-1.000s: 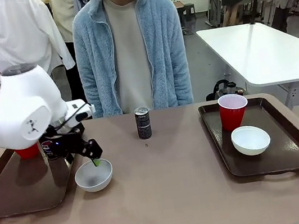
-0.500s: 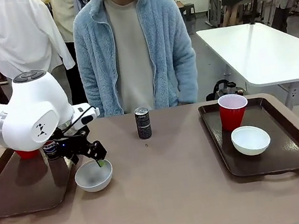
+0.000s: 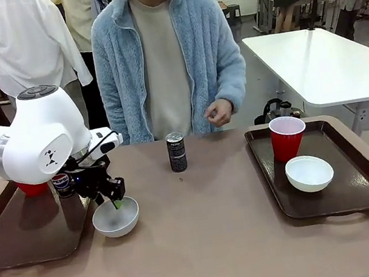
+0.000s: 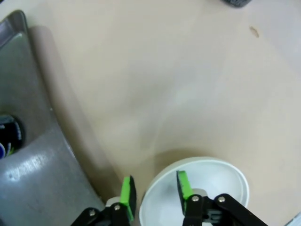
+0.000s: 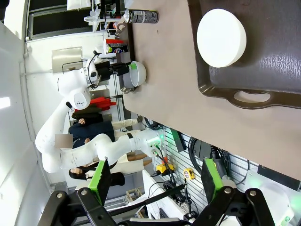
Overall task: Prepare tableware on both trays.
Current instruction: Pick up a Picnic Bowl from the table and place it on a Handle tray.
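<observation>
The left gripper (image 4: 154, 193) is still closing from fully spread around the rim of the white bowl (image 3: 116, 217), one pad inside, one outside. The bowl sits on the table at 3 o'clock of the left tray (image 3: 18, 239), so it appears ready to be lifted onto it. The right gripper (image 5: 153, 181) hangs wide open, holding nothing.

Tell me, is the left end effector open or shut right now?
Still partly open: the left end effector is closing around the rim of the white bowl, one green pad inside, one outside.
</observation>
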Tool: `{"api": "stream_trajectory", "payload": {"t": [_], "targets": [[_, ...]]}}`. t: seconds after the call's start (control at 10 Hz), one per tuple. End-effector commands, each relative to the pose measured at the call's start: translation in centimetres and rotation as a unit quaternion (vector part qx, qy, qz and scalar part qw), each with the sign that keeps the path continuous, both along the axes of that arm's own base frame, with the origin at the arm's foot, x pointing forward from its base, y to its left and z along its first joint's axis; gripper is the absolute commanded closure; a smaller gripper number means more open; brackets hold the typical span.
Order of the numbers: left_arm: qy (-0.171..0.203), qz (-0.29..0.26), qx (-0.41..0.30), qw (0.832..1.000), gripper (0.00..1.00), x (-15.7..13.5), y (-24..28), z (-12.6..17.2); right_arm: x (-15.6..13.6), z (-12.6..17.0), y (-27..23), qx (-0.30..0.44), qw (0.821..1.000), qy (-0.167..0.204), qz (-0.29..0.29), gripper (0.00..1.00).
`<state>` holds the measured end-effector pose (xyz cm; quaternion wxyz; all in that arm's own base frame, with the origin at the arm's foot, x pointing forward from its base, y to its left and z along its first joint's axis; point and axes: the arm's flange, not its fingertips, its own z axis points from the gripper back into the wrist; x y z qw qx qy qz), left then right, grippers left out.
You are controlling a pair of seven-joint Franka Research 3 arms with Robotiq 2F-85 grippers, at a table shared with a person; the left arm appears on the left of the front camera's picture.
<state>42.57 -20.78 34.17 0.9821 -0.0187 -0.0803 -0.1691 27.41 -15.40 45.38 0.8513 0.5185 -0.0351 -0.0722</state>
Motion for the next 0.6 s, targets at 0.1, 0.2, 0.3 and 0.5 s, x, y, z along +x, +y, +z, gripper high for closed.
{"api": "stream_trajectory", "payload": {"t": [0.1, 0.2, 0.3, 0.5], "targets": [[0.019, 0.018, 0.035, 0.999, 1.00, 0.38, -0.27, 0.34, -0.04, 0.10, 0.07, 0.012, 1.000, -0.008, 0.000, 0.00], [0.024, 0.018, 0.038, 0.999, 1.00, 0.33, -0.21, 0.36, -0.04, 0.10, 0.07, 0.012, 1.000, -0.008, 0.000, 0.00], [0.032, 0.021, 0.043, 0.998, 1.00, 0.28, -0.14, 0.43, -0.04, 0.10, 0.07, 0.012, 1.000, -0.008, 0.000, 0.00], [0.042, 0.026, 0.044, 0.998, 1.00, -0.16, 0.21, 1.15, -0.04, 0.10, 0.07, 0.012, 1.000, -0.008, 0.000, 0.00]]}}
